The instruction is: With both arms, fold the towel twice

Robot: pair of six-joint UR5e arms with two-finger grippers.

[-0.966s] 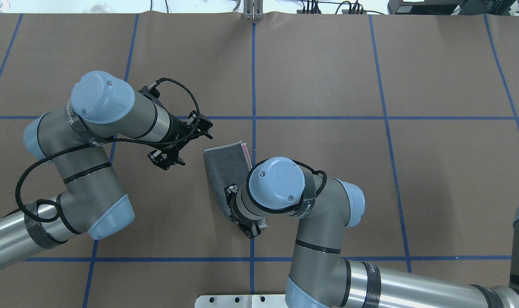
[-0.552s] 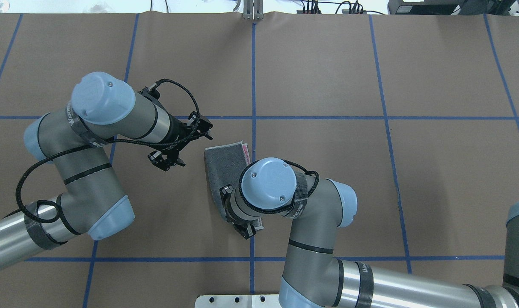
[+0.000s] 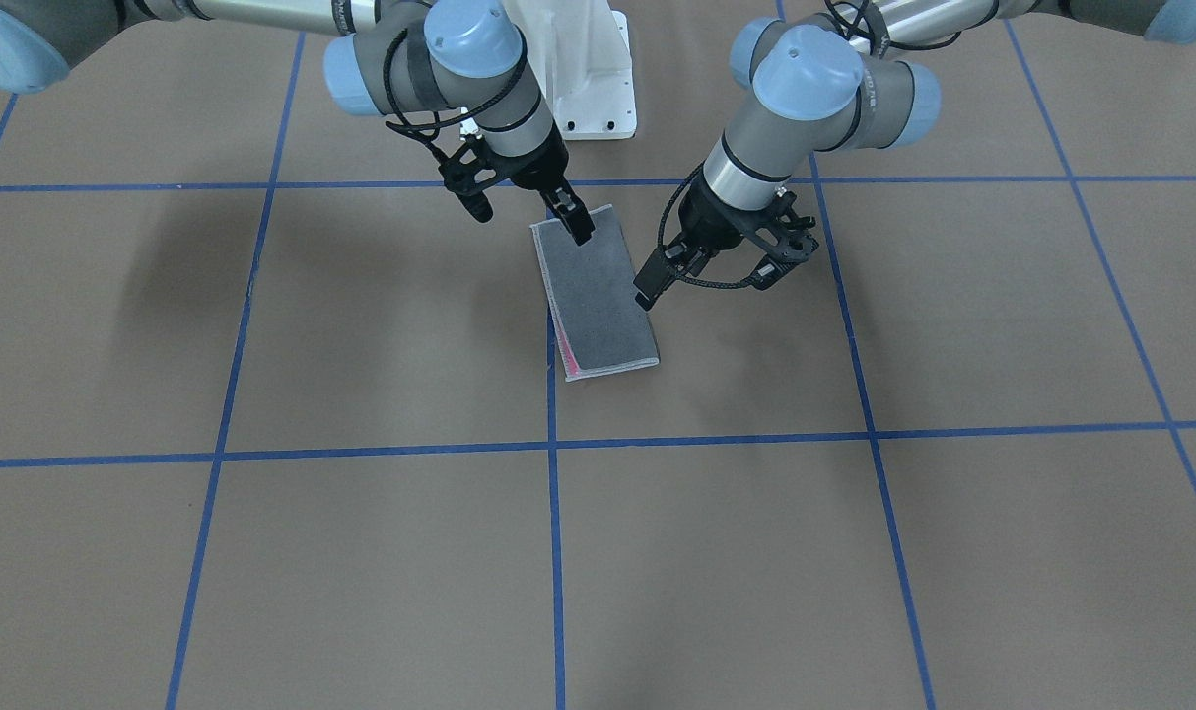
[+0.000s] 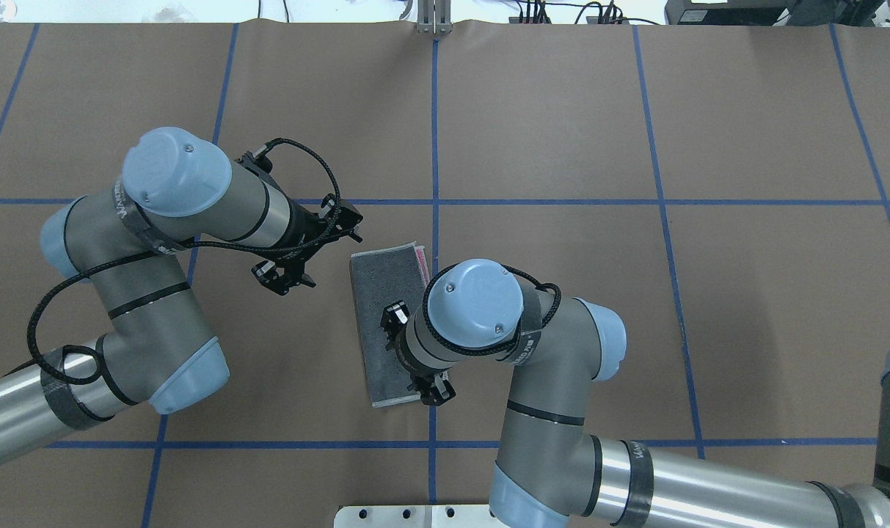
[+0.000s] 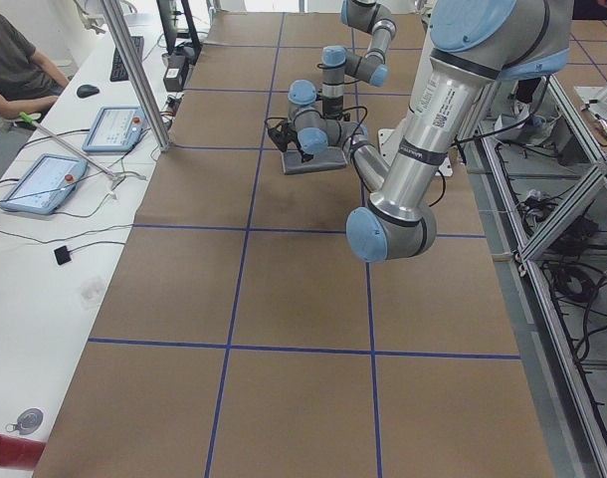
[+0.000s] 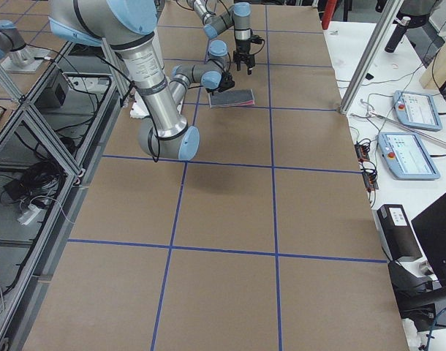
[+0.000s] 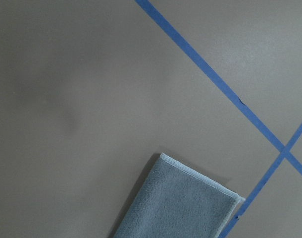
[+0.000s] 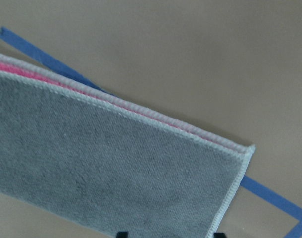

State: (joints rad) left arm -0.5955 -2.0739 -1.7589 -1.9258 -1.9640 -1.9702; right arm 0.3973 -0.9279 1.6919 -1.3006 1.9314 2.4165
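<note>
The towel [image 3: 602,296] lies folded into a long strip, dark grey face up, with a pink edge showing along one long side. It is near the table's middle [image 4: 382,315]. My right gripper [image 3: 528,219] is open, low over the towel's end nearest the robot, with one finger [image 3: 578,229] over that corner. The right wrist view shows the grey cloth [image 8: 106,163] and its pink edge just ahead of the fingertips. My left gripper [image 3: 711,281] is open and empty, beside the towel's long edge and apart from it. The left wrist view shows two towel corners [image 7: 180,208].
Brown paper with blue tape lines [image 4: 435,147] covers the table. The white bolted pedestal base [image 3: 588,79] stands at the robot's side. Tablets [image 5: 35,184] and a seated operator [image 5: 15,70] are beyond the table's far edge.
The towel's end nearest the robot has swung to the view's left, so the strip now lies straight. My right wrist shifted left, then back right and slightly forward. The left arm barely moved.
</note>
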